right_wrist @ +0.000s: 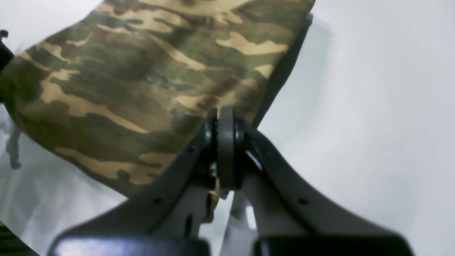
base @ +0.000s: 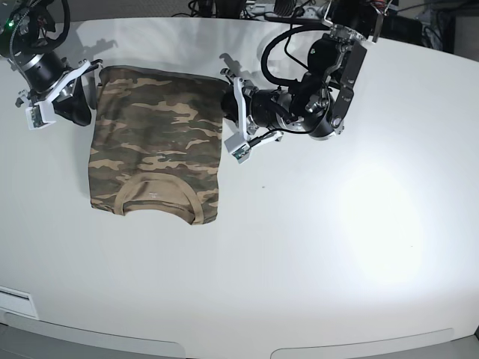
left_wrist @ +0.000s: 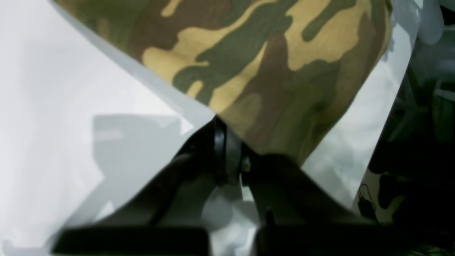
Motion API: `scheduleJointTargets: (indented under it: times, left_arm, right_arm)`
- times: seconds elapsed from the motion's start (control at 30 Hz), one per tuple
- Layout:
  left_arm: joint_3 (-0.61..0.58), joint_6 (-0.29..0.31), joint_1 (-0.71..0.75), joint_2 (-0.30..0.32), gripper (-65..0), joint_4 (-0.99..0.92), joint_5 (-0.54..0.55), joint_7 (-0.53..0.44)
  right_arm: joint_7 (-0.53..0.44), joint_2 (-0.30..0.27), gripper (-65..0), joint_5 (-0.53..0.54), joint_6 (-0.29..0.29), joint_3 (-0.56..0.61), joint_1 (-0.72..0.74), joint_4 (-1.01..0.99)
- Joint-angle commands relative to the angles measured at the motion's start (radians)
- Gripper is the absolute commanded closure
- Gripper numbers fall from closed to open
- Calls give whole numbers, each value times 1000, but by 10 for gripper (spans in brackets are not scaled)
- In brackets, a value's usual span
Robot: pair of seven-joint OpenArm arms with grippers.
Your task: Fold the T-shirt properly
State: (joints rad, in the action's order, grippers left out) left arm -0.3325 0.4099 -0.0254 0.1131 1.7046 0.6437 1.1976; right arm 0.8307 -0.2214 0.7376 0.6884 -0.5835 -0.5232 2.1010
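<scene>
The camouflage T-shirt [base: 157, 134] lies flat on the white table [base: 337, 239] at the left, its tan collar [base: 155, 186] toward the front edge. My left gripper [base: 227, 112] meets the shirt's right edge. In the left wrist view the left gripper [left_wrist: 229, 149] is shut, with the shirt's fabric [left_wrist: 270, 71] running into its tips. My right gripper [base: 90, 101] sits at the shirt's left edge. The right wrist view shows the right gripper [right_wrist: 225, 142] shut on a pinch of the cloth [right_wrist: 142, 81].
Cables and dark equipment [base: 247, 7] crowd the table's far edge. In the left wrist view the table ends at the right, with dark clutter [left_wrist: 419, 149] beyond it. White tabletop stretches right of and in front of the shirt.
</scene>
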Motion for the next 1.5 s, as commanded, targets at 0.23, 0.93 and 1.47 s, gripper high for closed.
scheduleJointTargets:
  times: [0.23, 0.93, 1.47]
  left_arm:
    - [6, 90, -19, 60, 0, 92, 43, 24]
    - [79, 205, 401, 448, 0, 628, 363, 61]
    - [579, 137, 1159, 565, 0, 652, 377, 132]
  right_arm:
    - [-15, -11, 0, 163, 0, -75, 0, 80]
    - [504, -8, 0, 746, 10, -515, -297, 157]
    - [566, 6, 0, 746, 10, -520, -725, 145]
